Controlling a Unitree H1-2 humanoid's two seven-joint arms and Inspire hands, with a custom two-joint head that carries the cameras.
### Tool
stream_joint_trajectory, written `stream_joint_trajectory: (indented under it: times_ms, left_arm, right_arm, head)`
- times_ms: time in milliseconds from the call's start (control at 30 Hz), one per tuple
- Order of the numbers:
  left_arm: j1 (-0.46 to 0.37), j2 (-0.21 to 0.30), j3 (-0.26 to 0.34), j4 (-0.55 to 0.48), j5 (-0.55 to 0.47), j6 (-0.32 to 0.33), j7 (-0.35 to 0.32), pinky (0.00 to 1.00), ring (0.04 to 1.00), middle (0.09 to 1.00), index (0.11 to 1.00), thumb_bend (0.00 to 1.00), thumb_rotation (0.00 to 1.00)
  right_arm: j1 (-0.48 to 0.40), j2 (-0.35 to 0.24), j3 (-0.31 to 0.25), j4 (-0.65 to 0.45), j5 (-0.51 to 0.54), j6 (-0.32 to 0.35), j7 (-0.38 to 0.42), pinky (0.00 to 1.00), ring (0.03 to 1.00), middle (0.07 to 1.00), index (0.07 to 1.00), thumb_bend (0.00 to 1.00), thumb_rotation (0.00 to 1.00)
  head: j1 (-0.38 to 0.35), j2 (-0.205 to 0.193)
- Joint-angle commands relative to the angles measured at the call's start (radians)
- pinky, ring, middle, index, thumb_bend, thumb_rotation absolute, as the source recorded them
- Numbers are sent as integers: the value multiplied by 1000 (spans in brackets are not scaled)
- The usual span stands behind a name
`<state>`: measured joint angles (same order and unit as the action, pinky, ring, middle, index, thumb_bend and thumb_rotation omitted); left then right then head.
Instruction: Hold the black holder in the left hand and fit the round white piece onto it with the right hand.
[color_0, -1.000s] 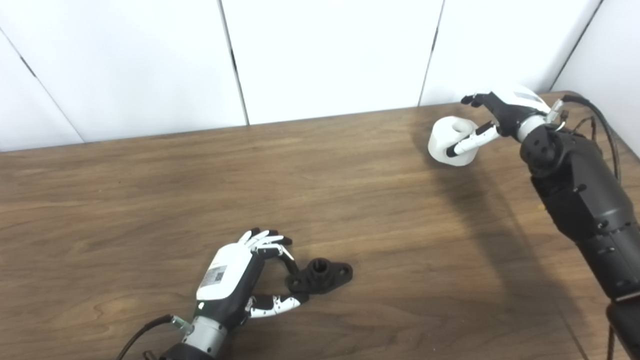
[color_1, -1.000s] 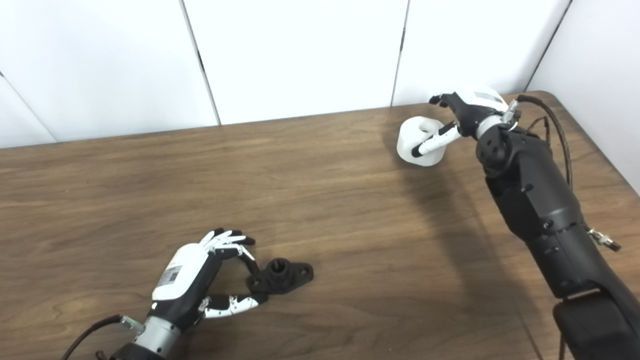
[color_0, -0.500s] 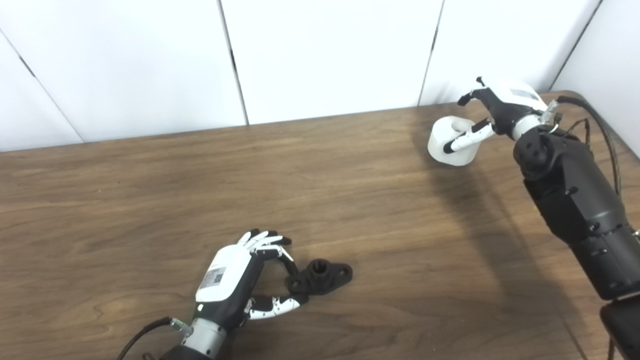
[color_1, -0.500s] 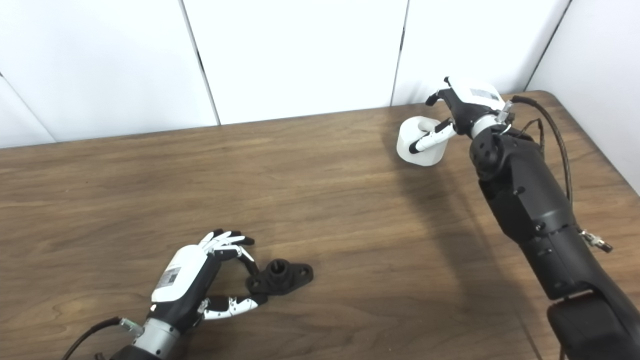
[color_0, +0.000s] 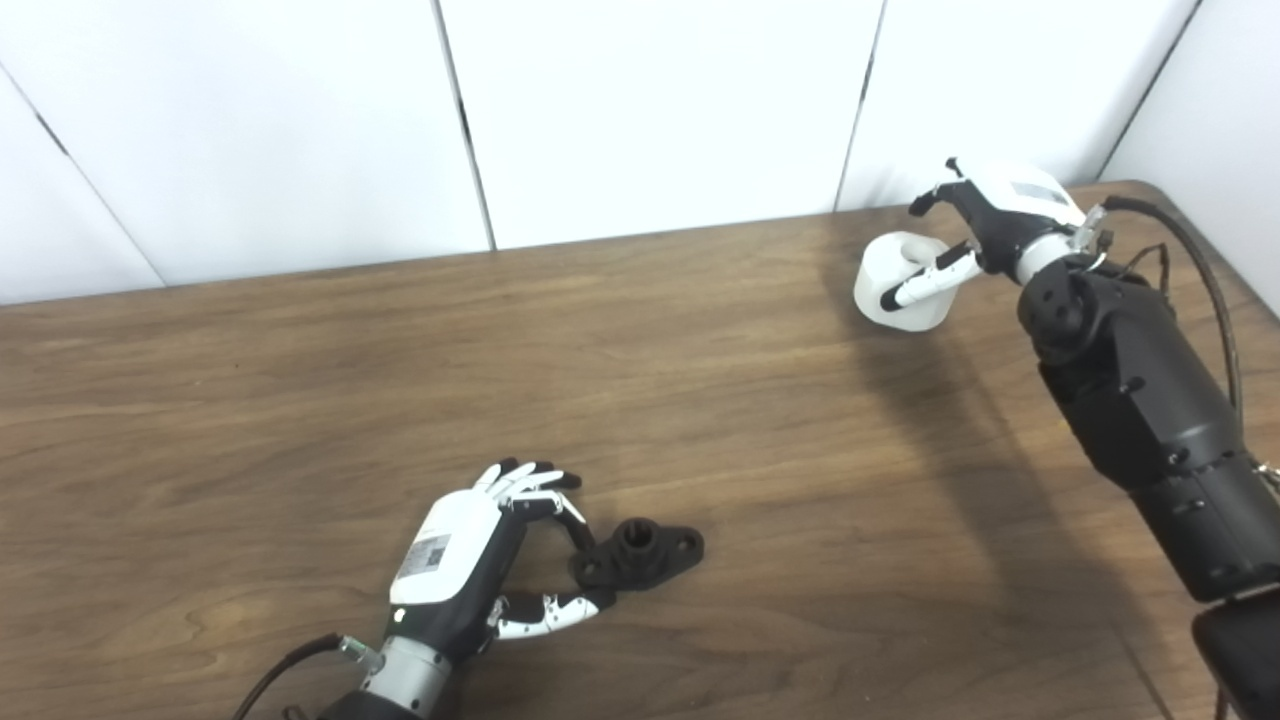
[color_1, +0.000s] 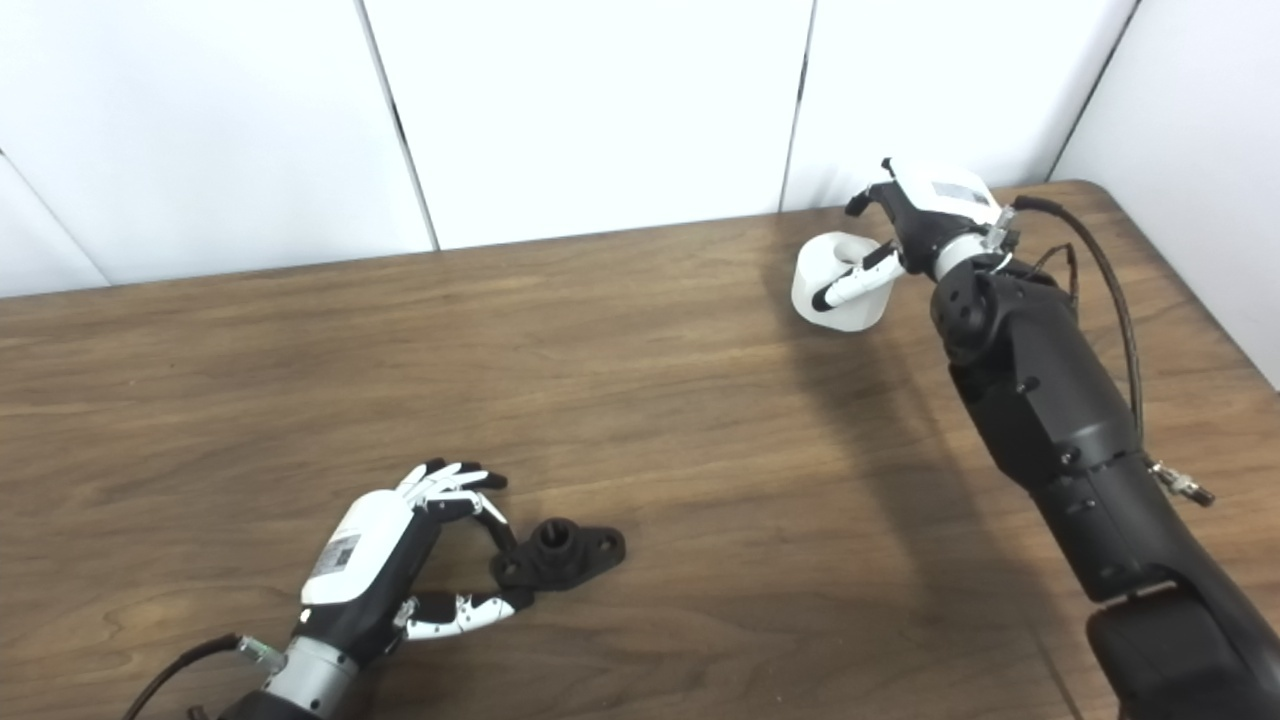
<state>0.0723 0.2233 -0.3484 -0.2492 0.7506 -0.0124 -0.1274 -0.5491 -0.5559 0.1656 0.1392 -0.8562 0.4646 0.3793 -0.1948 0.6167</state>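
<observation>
The black holder (color_0: 645, 550) lies flat on the wooden table (color_0: 300, 380) near the front, its round socket facing up. My left hand (color_0: 465, 560) lies just left of it, with fingers and thumb pinched on the holder's left lobe. At the far right, near the back wall, the round white piece (color_0: 875, 278) sits tilted. My right hand (color_0: 1000, 212) is open around it from the right, not yet gripping it: the thumb crosses its front face and the fingers are held open beyond it, partly hidden.
White wall panels (color_0: 650, 110) run along the table's back edge, and a side wall closes the right corner. My black right forearm (color_0: 1140, 410) with its cable stretches over the table's right side. Bare wood lies between the two hands.
My right hand has risen a little and shifted slightly left while the white piece has stayed still on the table. The left hand and the holder have stayed still.
</observation>
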Motion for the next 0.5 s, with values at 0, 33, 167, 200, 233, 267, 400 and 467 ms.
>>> stream_joint_trajectory:
  times_ms: [0,33,167,200,233,267,400,467]
  left_arm:
    - [10,24,1,2,18,0,-12,973,894,822,484,524,64]
    - [10,24,1,-1,17,2,-15,974,895,821,484,525,64]
    - [11,24,2,-2,18,-2,-10,973,893,816,484,525,63]
    - [11,24,2,-2,19,-2,-10,972,892,814,484,525,63]
    - [11,23,2,-2,18,-1,-9,972,892,814,484,525,63]
    - [11,23,3,-2,17,-1,-9,972,892,813,484,525,63]
    - [11,24,3,-6,20,1,-11,977,893,812,484,525,63]
    - [11,24,3,-7,20,2,-13,977,893,813,484,525,63]
  right_arm:
    - [-46,-29,-8,-20,-13,3,-21,1000,1000,1000,777,1000,390]
    - [-48,-30,-8,-19,-15,3,-12,1000,1000,1000,770,1000,392]
    - [-50,-35,-4,-17,-16,4,1,1000,1000,1000,748,1000,389]
    - [-50,-36,-2,-16,-16,3,0,1000,1000,1000,741,1000,382]
    - [-50,-37,2,-14,-19,3,-1,1000,1000,1000,737,1000,377]
    - [-50,-39,6,-12,-22,3,-3,1000,1000,1000,734,1000,372]
    - [-51,-43,14,-8,-30,3,-4,1000,1000,1000,725,1000,366]
    - [-49,-46,17,-6,-28,1,-10,1000,1000,1000,717,1000,373]
  head:
    - [0,8]
    - [0,8]
    - [0,8]
    - [0,8]
    - [0,8]
    - [0,8]
    - [-3,13]
    - [-3,13]
